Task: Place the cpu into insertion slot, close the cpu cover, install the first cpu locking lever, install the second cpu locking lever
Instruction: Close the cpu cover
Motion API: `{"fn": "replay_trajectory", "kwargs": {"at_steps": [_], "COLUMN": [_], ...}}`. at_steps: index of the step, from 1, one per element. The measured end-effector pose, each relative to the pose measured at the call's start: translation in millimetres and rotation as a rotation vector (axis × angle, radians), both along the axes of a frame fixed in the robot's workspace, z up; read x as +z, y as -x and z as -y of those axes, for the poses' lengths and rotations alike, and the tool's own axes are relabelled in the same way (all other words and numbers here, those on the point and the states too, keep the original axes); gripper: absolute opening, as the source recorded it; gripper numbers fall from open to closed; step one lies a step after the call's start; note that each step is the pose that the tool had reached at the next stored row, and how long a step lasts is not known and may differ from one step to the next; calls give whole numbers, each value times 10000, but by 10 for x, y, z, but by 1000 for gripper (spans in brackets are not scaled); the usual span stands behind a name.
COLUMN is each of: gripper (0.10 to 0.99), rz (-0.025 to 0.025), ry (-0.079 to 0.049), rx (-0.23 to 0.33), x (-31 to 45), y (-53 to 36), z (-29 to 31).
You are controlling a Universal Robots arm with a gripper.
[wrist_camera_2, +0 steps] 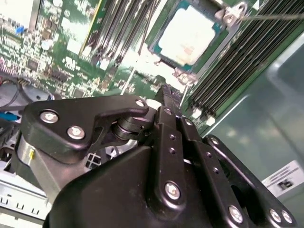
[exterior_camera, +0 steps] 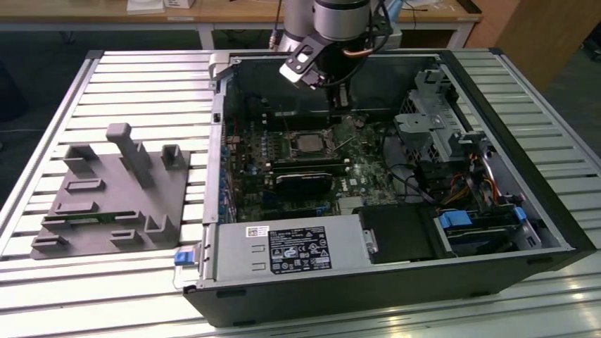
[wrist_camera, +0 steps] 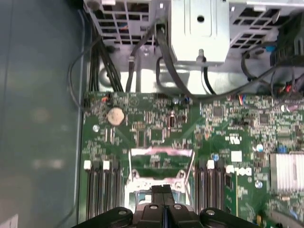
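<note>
The cpu [wrist_camera_2: 190, 33], a square chip with a pale grey metal top, lies in the insertion slot [exterior_camera: 305, 143] on the green board. A silver frame, the cpu cover [wrist_camera: 161, 153], edges the socket; I cannot tell whether it lies fully flat. A thin wire lever [wrist_camera_2: 273, 16] sticks out beside the socket. My gripper [exterior_camera: 340, 104] hangs above the board just behind the socket, clear of it. In both wrist views its black fingers [wrist_camera: 164, 192] meet with nothing between them, and the gripper [wrist_camera_2: 167, 91] is shut.
The open computer case [exterior_camera: 526, 141] walls the board in on all sides. Long black memory slots [wrist_camera_2: 237, 61] flank the socket. A drive cage and cables [wrist_camera: 190, 47] stand beyond it. A grey fixture [exterior_camera: 112, 190] lies on the slatted table at the exterior view's left.
</note>
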State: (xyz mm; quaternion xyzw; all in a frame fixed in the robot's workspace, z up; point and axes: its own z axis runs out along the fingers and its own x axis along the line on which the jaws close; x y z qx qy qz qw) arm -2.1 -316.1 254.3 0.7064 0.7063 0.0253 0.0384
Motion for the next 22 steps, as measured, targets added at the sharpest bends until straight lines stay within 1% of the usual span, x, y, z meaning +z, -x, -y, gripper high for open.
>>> {"fn": "replay_trajectory", "kwargs": {"at_steps": [20, 21, 22], "gripper": [106, 106, 106], "rz": [-6, -7, -7], "ry": [-1, 0, 0], "rx": [1, 0, 0], "x": [0, 0, 0], "y": [-457, -504, -524], "z": [0, 0, 0]}}
